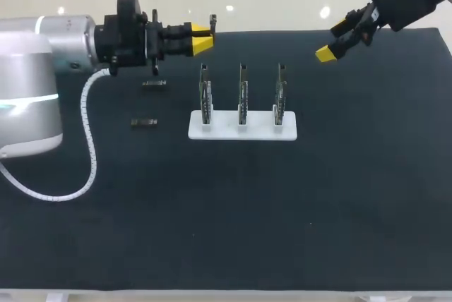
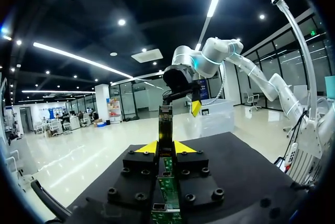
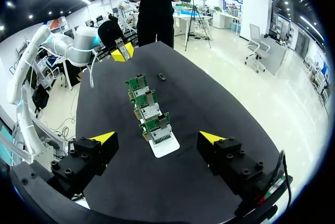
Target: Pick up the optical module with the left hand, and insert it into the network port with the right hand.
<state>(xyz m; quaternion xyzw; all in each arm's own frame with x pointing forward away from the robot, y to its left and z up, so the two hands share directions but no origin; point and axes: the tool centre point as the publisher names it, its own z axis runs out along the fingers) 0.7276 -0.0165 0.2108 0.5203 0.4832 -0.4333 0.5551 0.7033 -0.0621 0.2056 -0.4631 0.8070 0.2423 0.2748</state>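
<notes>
The left gripper (image 1: 203, 38) pinches a slim dark metal optical module (image 2: 165, 122) between its yellow tips. It holds the module in the air behind and to the left of the white rectangular base plate (image 1: 242, 130). The module's free end pokes out past the tips, probably so the other arm can take it. The right gripper (image 3: 157, 138) hangs behind and to the right of that plate, fingers spread wide and empty. Three upright green circuit boards (image 1: 242, 94) stand in the plate, which likely keeps their network ports steady and reachable. Two spare dark modules (image 1: 154, 84) lie left of the plate.
</notes>
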